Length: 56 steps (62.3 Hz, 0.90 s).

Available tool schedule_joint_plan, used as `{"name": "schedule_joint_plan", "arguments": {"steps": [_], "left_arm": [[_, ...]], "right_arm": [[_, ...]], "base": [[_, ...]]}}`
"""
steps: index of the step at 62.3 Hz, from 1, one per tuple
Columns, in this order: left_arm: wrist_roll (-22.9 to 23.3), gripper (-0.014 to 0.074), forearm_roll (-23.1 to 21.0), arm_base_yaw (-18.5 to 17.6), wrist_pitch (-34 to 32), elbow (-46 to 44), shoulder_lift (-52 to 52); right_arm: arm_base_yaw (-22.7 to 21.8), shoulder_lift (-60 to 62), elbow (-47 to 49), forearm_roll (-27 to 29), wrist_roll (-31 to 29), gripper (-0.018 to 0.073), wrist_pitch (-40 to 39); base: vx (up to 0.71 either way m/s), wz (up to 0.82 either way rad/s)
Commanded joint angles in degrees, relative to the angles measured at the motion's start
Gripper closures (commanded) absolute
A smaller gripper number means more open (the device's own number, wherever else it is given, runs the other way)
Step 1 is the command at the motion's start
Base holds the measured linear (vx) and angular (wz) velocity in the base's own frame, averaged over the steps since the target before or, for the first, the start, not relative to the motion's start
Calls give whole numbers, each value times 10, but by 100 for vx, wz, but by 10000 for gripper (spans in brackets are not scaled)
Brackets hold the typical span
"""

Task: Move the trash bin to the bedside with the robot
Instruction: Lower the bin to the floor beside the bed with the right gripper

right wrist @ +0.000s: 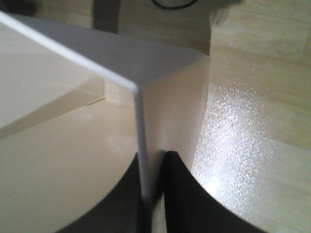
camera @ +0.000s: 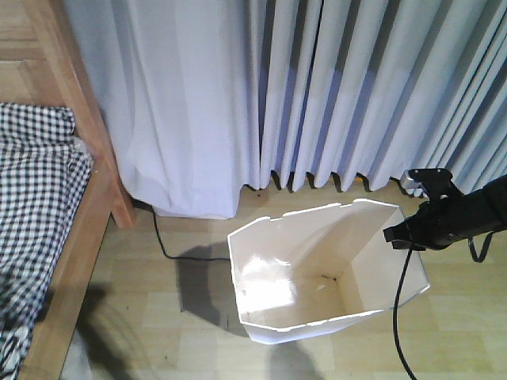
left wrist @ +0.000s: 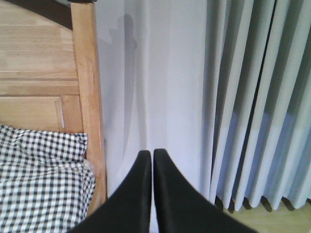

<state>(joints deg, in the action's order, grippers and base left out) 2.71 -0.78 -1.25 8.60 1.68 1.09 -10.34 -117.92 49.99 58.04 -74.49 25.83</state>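
the trash bin (camera: 293, 269) is held above the pale wood floor (camera: 198, 340), at about 5 o'clock of the front view, just in front of the long grey-white curtain (camera: 317, 95). it is empty inside. the bed (camera: 83, 237), with its light wooden frame and black-and-white checked cover (camera: 40, 182), fills the 9 o'clock side. a strip of bare floor lies between bed and bin, so the two are apart, and a thin black cable (camera: 162, 245) runs across that strip from the curtain's foot.

the right arm comes in from 3 o'clock, and the right pincer (camera: 400, 235) meets the bin's rim on the side away from the bed. in the right wrist view the right pincer is clamped on the bin's thin white wall (right wrist: 170, 87), one dark finger on each face of it.

the left pincer (left wrist: 152, 194) is closed with nothing in it, its two black fingers pressed together. it points at the curtain, with the bed post (left wrist: 87, 97) at its 10 o'clock.
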Motion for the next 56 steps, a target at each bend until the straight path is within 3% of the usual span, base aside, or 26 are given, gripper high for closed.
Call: {"name": "schedule_joint_plan", "arguments": {"steps": [1,56], "left_arm": [[5,602,-2,-3,-44,16,6],[5,602,-2,-3,-44,16,6]], "right_arm": [[-2,40,13,42,8,565,68],[-2,40,13,48,9,565,63]], "base": [[19,-4],[5,0]]}}
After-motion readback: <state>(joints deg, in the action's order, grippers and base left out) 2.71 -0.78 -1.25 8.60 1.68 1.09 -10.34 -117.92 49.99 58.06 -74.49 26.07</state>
